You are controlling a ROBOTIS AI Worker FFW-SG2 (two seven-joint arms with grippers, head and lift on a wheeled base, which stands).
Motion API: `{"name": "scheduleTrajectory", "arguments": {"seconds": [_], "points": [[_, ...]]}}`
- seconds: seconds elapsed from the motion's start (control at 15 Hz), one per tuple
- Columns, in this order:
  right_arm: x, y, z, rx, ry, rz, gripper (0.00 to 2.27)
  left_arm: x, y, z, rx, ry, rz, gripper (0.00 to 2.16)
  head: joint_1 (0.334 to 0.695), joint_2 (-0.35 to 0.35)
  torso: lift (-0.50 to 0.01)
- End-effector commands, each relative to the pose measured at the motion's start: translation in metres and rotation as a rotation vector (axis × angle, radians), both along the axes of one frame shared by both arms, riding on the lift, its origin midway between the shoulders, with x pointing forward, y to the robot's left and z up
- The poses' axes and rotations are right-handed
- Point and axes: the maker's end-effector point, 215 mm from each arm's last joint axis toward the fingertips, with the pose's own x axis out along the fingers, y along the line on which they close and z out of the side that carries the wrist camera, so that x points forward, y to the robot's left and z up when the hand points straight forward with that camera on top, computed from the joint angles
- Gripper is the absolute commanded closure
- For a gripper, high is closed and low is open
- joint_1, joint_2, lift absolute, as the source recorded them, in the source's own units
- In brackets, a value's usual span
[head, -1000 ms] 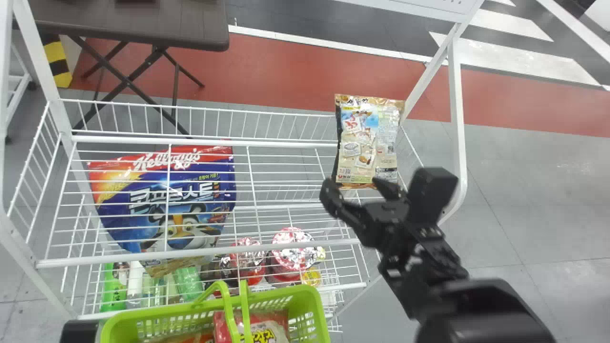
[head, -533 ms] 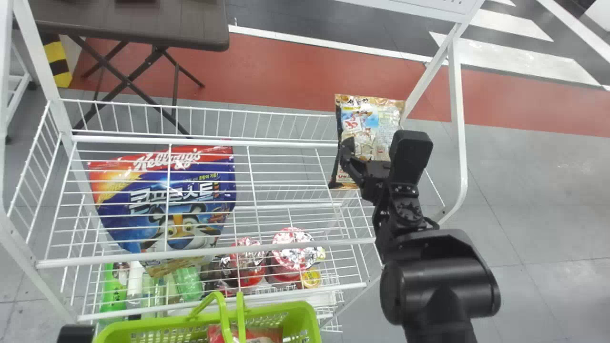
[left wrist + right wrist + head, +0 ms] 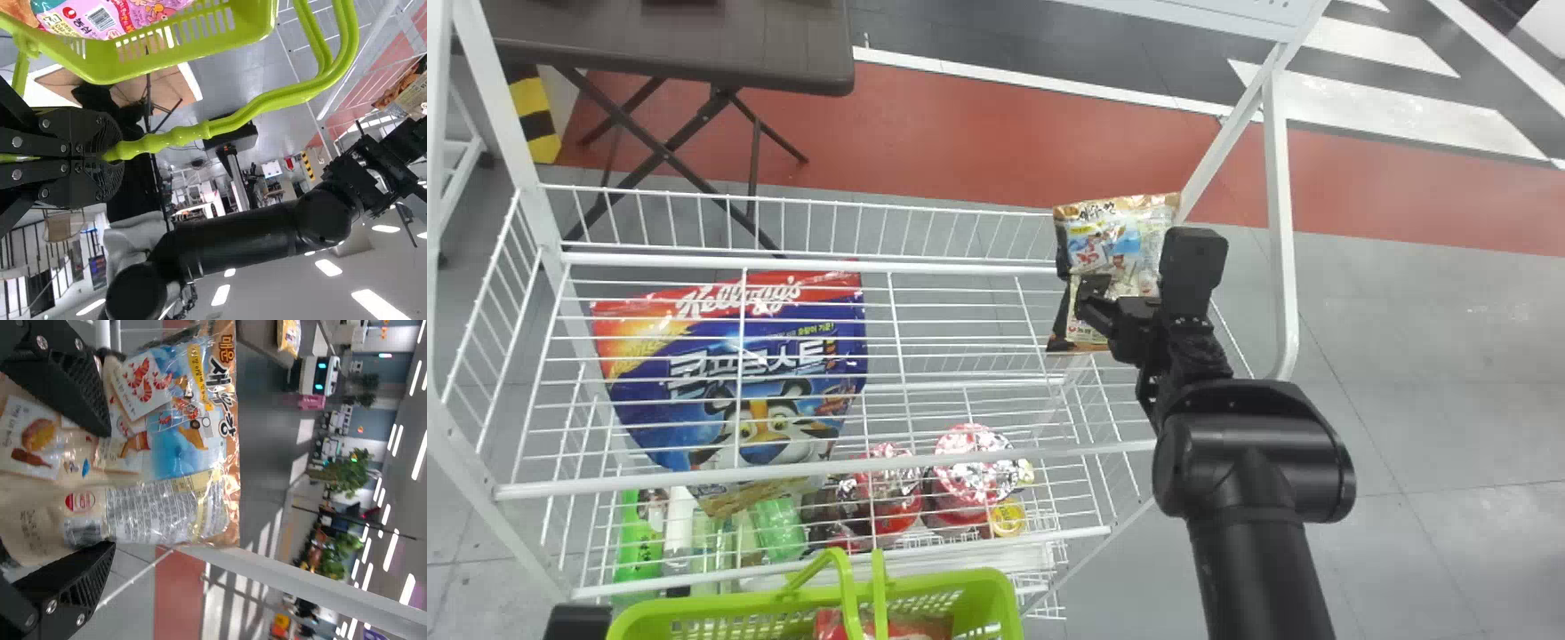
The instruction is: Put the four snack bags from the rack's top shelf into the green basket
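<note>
In the head view my right gripper (image 3: 1125, 307) is at the upright snack bag (image 3: 1107, 244) on the right end of the rack's top shelf. The right wrist view has the right gripper (image 3: 110, 490) open, its fingers spread across the face of the beige shrimp-snack bag (image 3: 187, 453), whose film is creased. A black part of my left gripper (image 3: 576, 622) shows at the bottom left, beside the green basket (image 3: 996, 600). In the left wrist view my left gripper (image 3: 110, 153) is shut on the basket's green handle (image 3: 267, 103); a pink bag (image 3: 100, 19) lies in the basket.
The white wire rack (image 3: 809, 473) stands in front, with a right post (image 3: 1280, 222) close by the right arm. Under the top wires are a blue cereal bag (image 3: 747, 373), lidded cups (image 3: 974, 462) and green bottles (image 3: 640, 542). A brown table (image 3: 676, 44) stands behind.
My right gripper has moved forward and down over the bag's face, its forearm swinging more upright. The bag's top has dropped slightly and creased. The basket has shifted down and slightly left.
</note>
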Motion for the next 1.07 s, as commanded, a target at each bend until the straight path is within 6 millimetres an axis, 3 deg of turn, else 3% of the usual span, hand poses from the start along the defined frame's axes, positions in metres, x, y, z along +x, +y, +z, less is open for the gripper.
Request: {"name": "scheduleTrajectory", "arguments": {"seconds": [0.0, 0.27, 0.47, 0.53, 0.67, 0.8, 1.0], "points": [[-0.007, 0.006, -0.007, 0.028, 0.008, 0.017, 2.24, -0.001, 0.000, -0.002, 0.005, 0.007, 0.001, 2.08, 0.695, -0.350, 0.000], [-0.017, 0.024, 0.045, 0.057, -0.142, 0.059, 2.24, 0.000, 0.000, -0.001, 0.004, 0.007, 0.001, 2.08, 0.695, -0.350, 0.000], [-0.042, 0.043, 0.083, 0.069, -0.189, 0.102, 2.24, 0.001, 0.002, -0.001, 0.007, 0.006, 0.006, 2.08, 0.695, -0.350, 0.000], [-0.055, 0.051, 0.088, 0.088, -0.168, 0.117, 2.24, 0.003, 0.004, -0.002, 0.010, 0.002, 0.009, 2.08, 0.695, -0.350, 0.000], [-0.090, 0.073, 0.110, 0.149, -0.159, 0.171, 2.24, 0.005, 0.006, -0.002, 0.015, 0.000, 0.015, 2.08, 0.695, -0.350, 0.000], [-0.134, 0.094, 0.110, 0.240, -0.074, 0.221, 2.24, 0.007, 0.007, -0.003, 0.020, -0.003, 0.018, 2.08, 0.695, -0.350, 0.000], [-0.219, 0.134, 0.073, 0.412, 0.231, 0.319, 2.24, 0.011, 0.008, -0.002, 0.014, -0.004, 0.029, 2.08, 0.695, -0.350, 0.000]]}}
